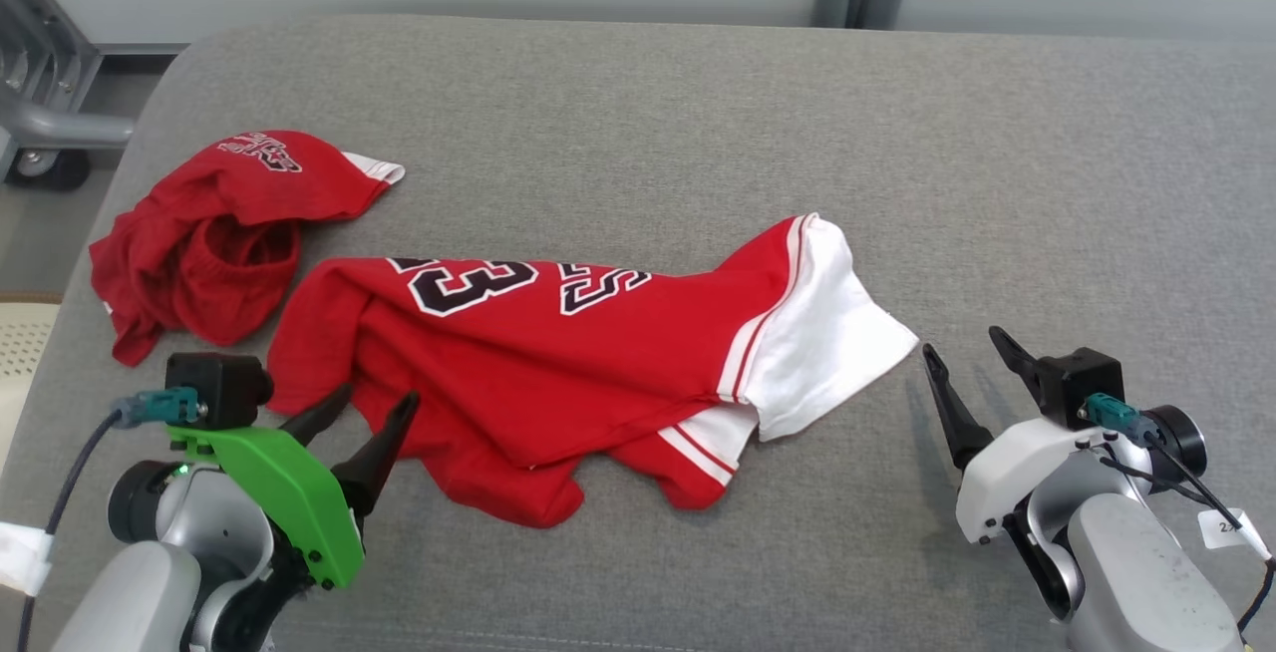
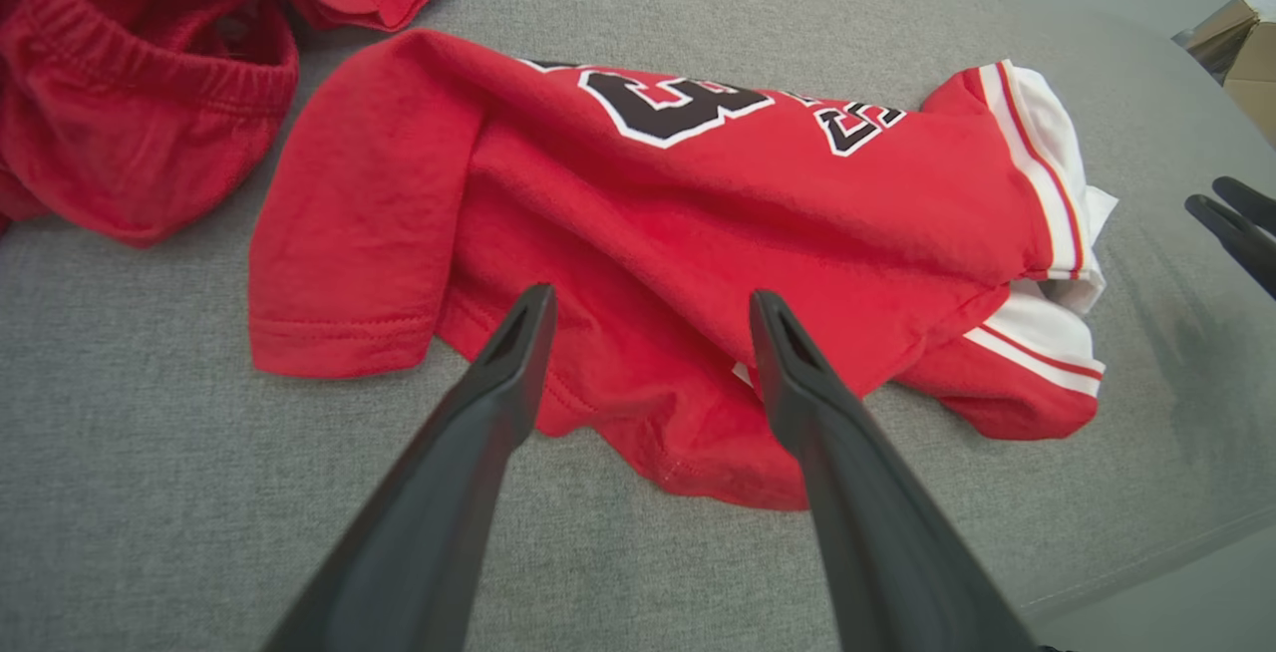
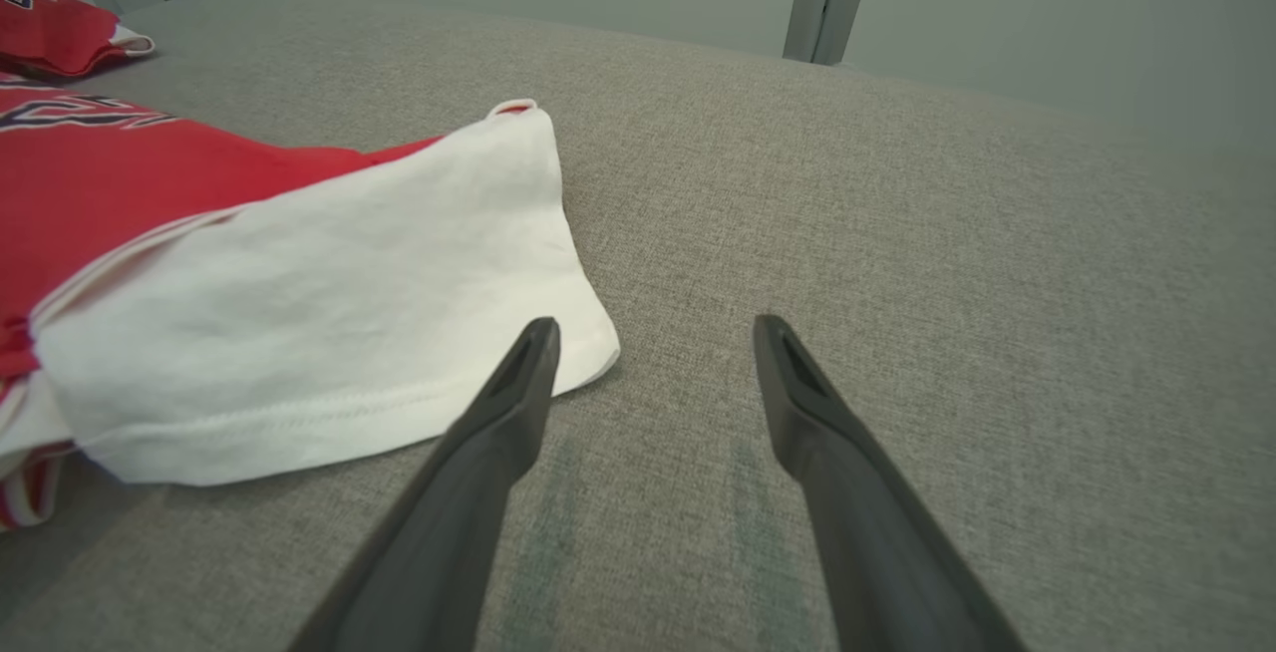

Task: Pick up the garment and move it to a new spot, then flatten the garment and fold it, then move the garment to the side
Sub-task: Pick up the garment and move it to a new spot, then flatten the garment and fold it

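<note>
Red jersey (image 1: 558, 373) with black-and-white numerals and a white panel (image 1: 837, 333) lies crumpled at the centre of the grey fabric bench (image 1: 698, 114). The left end effector (image 1: 381, 395) is released, its 2 fingers spread over the jersey's lower-left hem and grasping nothing. The right end effector (image 1: 961, 341) is released too, just beside the white panel at the right. Bunched red shorts (image 1: 214, 233) sit at upper left. The left wrist view adds a cardboard box (image 2: 1241, 44) at its upper right edge.

The red jersey (image 1: 558, 373) is soft matt knit cloth, and the grey surface (image 1: 698, 114) under it is coarse woven fabric.
</note>
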Controlling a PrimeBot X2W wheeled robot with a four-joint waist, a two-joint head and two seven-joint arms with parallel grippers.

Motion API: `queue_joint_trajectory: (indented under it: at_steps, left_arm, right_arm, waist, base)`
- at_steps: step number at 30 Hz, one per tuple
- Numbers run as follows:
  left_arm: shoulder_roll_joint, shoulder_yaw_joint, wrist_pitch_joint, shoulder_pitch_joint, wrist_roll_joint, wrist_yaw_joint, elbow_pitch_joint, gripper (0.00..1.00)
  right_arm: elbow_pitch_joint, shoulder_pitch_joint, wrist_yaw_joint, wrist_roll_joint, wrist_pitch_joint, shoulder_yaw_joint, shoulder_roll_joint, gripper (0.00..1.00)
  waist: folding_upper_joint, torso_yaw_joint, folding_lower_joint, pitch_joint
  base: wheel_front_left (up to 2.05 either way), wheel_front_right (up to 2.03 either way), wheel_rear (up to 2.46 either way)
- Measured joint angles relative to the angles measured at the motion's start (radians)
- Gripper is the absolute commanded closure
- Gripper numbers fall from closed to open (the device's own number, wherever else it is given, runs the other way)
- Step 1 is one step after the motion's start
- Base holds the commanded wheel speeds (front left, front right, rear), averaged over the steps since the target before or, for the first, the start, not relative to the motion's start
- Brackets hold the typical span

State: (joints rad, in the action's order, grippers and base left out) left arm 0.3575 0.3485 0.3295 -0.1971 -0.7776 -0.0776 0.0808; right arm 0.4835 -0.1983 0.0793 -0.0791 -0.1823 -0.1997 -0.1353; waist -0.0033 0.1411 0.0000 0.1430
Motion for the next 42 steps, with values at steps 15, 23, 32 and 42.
queue_joint_trajectory:
  at_steps: [15, 23, 32, 42]
  left_arm:
    - [-0.018, 0.056, -0.086, 0.079, 0.048, -0.002, 0.019, 0.0]
    - [-0.025, 0.067, -0.11, 0.079, 0.052, -0.003, 0.031, 0.0]
    - [-0.029, 0.074, -0.121, 0.079, 0.061, -0.01, 0.033, 0.0]
    - [-0.032, 0.075, -0.138, 0.077, 0.063, -0.01, 0.044, 0.0]
  right_arm:
    - [0.105, -0.067, 0.016, -0.019, 0.062, -0.008, 0.0, 0.0]
    - [0.146, -0.072, 0.018, -0.021, 0.083, -0.012, -0.007, 0.0]
    - [0.172, -0.117, 0.026, -0.03, 0.099, -0.024, -0.019, 0.03]
    - [0.212, -0.147, 0.035, -0.044, 0.114, -0.036, -0.011, 0.57]
  waist:
    - [0.0, 0.064, 0.0, 0.005]
    - [0.0, 0.058, 0.0, 0.011]
    - [0.0, 0.061, 0.0, 0.029]
    - [0.0, 0.079, 0.0, 0.048]
  base:
    - [0.0, 0.0, 0.0]
    - [0.0, 0.0, 0.0]
    - [0.0, 0.0, 0.0]
    - [0.0, 0.0, 0.0]
